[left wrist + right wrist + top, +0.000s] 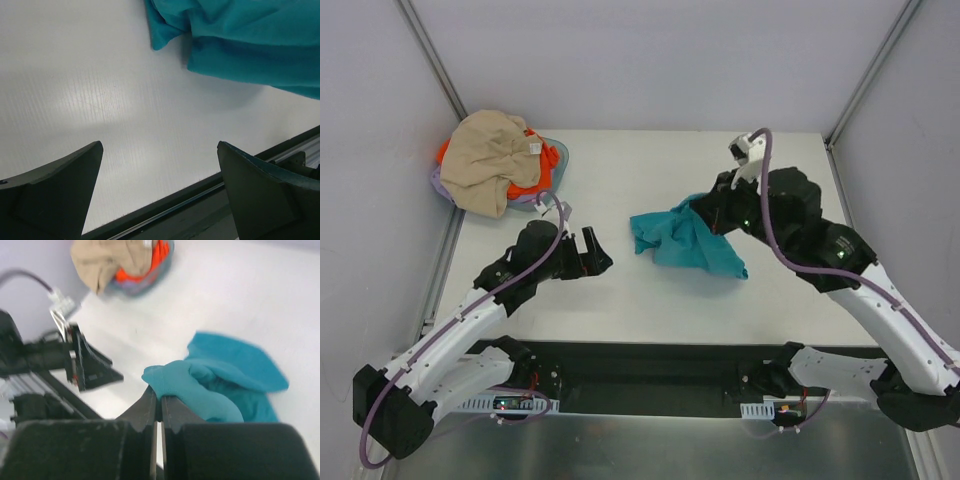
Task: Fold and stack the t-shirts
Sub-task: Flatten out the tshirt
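Teal t-shirt (688, 245) pinched in the closed right gripper (159, 399); left gripper (159, 146) hovers wide open.

Jaws of the left gripper (160, 146) stood wide apart above the white counter (100, 90); a rumpled teal shirt (250, 40) showed at upper right, clear of both.

Three soft cloth t-shirts: one plain teal-blue t-shirt (685, 245), one beige t-shirt (485, 160) with one small white label (533, 147), one bright orange t-shirt (530, 185). One shallow bluish-lavender plastic basket (560, 158). One flat white table (620, 290). Two white-and-black robot arms: left arm (460, 325), right arm (890, 305). Two black two-finger grippers: left gripper (594, 250), right gripper (708, 212). Four dark fingers (55, 190), two on each.
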You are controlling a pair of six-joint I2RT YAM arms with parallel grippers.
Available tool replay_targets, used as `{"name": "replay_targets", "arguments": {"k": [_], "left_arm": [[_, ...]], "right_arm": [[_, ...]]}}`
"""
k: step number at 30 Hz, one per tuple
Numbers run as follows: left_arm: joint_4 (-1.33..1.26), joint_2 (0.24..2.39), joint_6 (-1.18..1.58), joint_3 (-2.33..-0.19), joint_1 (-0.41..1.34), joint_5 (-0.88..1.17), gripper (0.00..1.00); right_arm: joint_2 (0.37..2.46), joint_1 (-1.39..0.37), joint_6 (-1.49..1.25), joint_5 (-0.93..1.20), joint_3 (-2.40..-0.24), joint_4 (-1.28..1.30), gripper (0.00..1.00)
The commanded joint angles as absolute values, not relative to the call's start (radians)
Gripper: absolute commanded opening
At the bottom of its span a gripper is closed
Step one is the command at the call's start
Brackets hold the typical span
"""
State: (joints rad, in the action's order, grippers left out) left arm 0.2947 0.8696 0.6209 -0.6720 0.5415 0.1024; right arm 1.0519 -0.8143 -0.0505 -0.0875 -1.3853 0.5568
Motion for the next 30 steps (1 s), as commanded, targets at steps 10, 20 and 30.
{"name": "replay_targets", "arguments": {"k": [10, 20, 30], "left_arm": [[0.307, 1.007, 0.650, -0.686, 0.532, 0.029, 0.99], [0.210, 1.523, 0.563, -0.972, 0.534, 0.261, 0.90], [0.190, 1.795, 0.554, -1.152, 0.537, 0.343, 0.65]], "right_arm": [[1.095, -0.421, -0.103, -0.281, -1.554, 0.601, 0.01], [1.074, -0.102, -0.123, -0.316, -1.233, 0.600, 0.03], [1.150, -0.002, -0.098, -0.178, -1.226, 0.595, 0.03]]}}
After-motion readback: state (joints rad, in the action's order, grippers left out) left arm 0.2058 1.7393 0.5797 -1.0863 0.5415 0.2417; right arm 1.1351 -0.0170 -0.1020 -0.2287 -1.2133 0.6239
